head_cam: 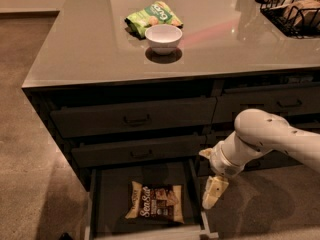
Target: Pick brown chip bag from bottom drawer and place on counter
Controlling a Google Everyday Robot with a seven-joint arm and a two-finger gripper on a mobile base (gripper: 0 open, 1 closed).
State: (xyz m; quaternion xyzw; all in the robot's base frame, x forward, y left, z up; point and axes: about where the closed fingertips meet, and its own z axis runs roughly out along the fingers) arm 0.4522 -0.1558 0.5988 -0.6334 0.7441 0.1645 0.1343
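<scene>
The brown chip bag (155,207) lies flat in the open bottom drawer (110,204), near its front middle. The counter (90,44) is the glossy grey-beige top of the dark cabinet island above. My gripper (212,191) hangs from the white arm (260,139) at the drawer's right edge, pointing down, just right of the bag and a little above the drawer's rim. It touches nothing that I can see.
A white bowl (163,38) and a green snack bag (152,16) sit on the counter's middle. A black wire basket (292,9) stands at its far right. Shut drawers with bar handles (136,119) are above the open one. Brown floor surrounds the island.
</scene>
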